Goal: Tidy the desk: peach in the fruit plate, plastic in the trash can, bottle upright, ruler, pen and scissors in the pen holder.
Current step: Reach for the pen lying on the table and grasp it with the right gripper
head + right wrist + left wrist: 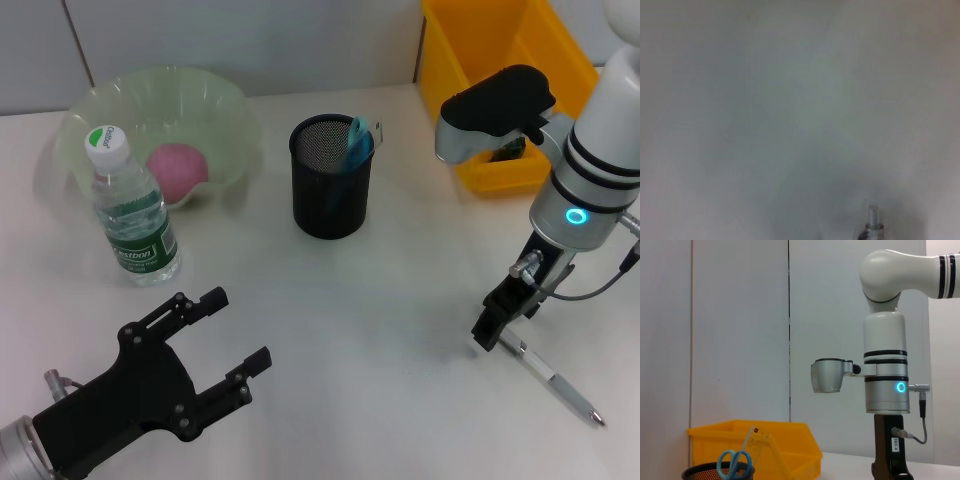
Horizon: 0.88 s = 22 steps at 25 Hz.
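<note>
head: right gripper (497, 322) low at one end of pen (552, 379), closed or not I cannot tell; pen lies flat, running away toward robot's right; left gripper (232, 335) spread, far | left wrist: holder (715, 473) with scissors (733, 461) | right wrist: pen tip (872, 218) close.

Nearly the whole right wrist view is bare pale tabletop (790, 100), blurred and featureless. Down at five o'clock, one end of the pen (872, 220) pokes into view, a small silvery tip over a darker shadowed patch.
</note>
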Each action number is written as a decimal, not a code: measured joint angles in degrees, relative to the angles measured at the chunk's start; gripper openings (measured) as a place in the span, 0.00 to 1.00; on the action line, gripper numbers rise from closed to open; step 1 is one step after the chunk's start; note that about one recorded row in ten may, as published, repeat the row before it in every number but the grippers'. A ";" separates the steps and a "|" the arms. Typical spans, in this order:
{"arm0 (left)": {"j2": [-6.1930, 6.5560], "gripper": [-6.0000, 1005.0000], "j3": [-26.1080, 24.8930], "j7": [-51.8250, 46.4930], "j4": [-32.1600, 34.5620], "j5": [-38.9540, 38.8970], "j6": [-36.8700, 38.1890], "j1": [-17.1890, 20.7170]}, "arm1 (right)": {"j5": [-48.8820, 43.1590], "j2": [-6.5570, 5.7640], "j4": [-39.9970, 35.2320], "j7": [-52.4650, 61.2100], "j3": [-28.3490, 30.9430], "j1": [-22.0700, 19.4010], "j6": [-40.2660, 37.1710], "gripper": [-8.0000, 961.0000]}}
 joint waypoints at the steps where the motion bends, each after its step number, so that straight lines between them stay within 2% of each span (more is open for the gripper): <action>1: 0.00 0.74 0.00 0.00 0.00 0.00 0.00 0.00 | 0.01 0.00 0.00 0.00 0.00 0.02 0.02 0.60; 12: 0.00 0.74 0.00 0.00 0.00 0.00 0.08 0.00 | -0.08 0.00 0.92 0.08 -0.08 0.46 0.15 0.59; 14: 0.00 0.74 0.00 0.00 0.00 0.00 0.09 0.00 | -0.27 0.00 1.83 0.09 -0.13 1.02 0.13 0.52; 22: 0.00 0.74 0.00 0.00 0.00 0.00 0.09 0.05 | -0.38 0.00 2.49 0.09 -0.24 1.43 0.20 0.52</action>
